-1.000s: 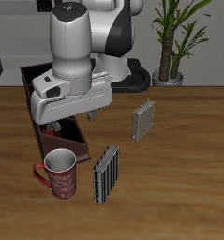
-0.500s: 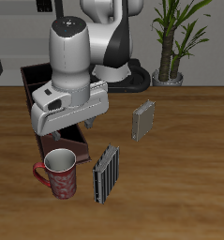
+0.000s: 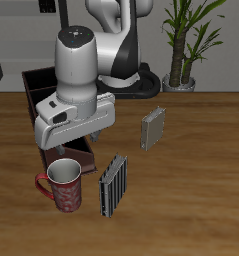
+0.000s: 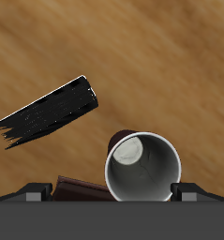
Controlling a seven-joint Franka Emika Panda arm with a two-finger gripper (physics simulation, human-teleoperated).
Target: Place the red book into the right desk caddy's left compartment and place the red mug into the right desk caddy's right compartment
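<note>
The gripper (image 3: 73,143) is held above the right desk caddy (image 3: 51,115); its state cannot be told. The red mug (image 3: 64,184) stands at 6 o'clock, a striped book (image 3: 112,185) beside it at 3 o'clock.

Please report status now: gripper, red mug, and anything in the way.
Gripper hidden behind the arm, above the red mug; state cannot tell. Mug upright on table, outside the right desk caddy. Grey-striped book stands beside mug.

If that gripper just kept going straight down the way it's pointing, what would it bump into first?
Probably the dark red speckled mug with the white inside, at its rim; it sits just ahead of the gripper. Depth is hard to judge, so it might land on the wooden table beside it.
</note>
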